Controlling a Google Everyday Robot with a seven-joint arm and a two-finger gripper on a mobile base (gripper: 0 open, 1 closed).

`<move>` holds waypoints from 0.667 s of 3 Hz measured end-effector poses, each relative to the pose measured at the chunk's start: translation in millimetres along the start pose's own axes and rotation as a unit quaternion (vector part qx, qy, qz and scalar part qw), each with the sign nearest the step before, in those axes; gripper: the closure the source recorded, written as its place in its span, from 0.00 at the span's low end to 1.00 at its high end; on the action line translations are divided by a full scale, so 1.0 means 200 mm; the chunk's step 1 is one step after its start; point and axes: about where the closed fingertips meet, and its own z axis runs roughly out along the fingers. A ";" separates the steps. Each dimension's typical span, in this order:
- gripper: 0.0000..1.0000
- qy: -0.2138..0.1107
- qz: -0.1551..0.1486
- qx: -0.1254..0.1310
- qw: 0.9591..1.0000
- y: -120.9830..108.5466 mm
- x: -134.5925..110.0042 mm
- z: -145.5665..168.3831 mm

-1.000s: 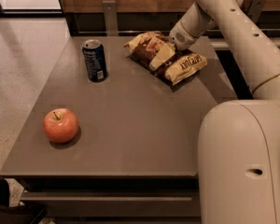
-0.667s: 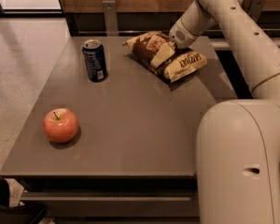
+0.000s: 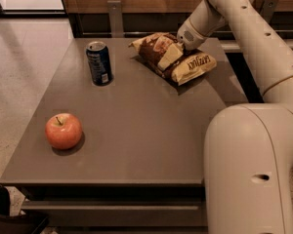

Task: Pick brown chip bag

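**Gripper at the chip bag's far edge, grasp unconfirmed**

Camera view: The brown chip bag [image 3: 173, 57] lies on the far right part of the grey table [image 3: 136, 145], near its back edge. Its long axis runs on a diagonal, from the far left down toward the near right, with one pale end pointing at the back of the table and the lettered end pointing at the table's right side. The gripper [image 3: 184, 42] comes in from the right, at the end of the white arm [image 3: 244, 28]. It sits at the bag's far long edge, about halfway along its length, and appears to be touching the crinkled top. The bag therefore lies below and to the left of the tool, with its length set across the line of the tool's approach. The gripper is shut, but whether it holds the bag cannot be told, because its tip is lost against the packet.

A blue can [image 3: 98, 62] stands upright well to the left of the bag. An apple [image 3: 63, 130] rests near the front left corner. Both are apart from the arm's path.

The next move seems to depend on a pinch across the bag's short width followed by a straight lift.
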 end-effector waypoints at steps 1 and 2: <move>1.00 0.000 0.000 0.000 1.000 0.00 0.00 0.00; 1.00 0.000 0.000 0.000 1.000 0.00 0.00 0.00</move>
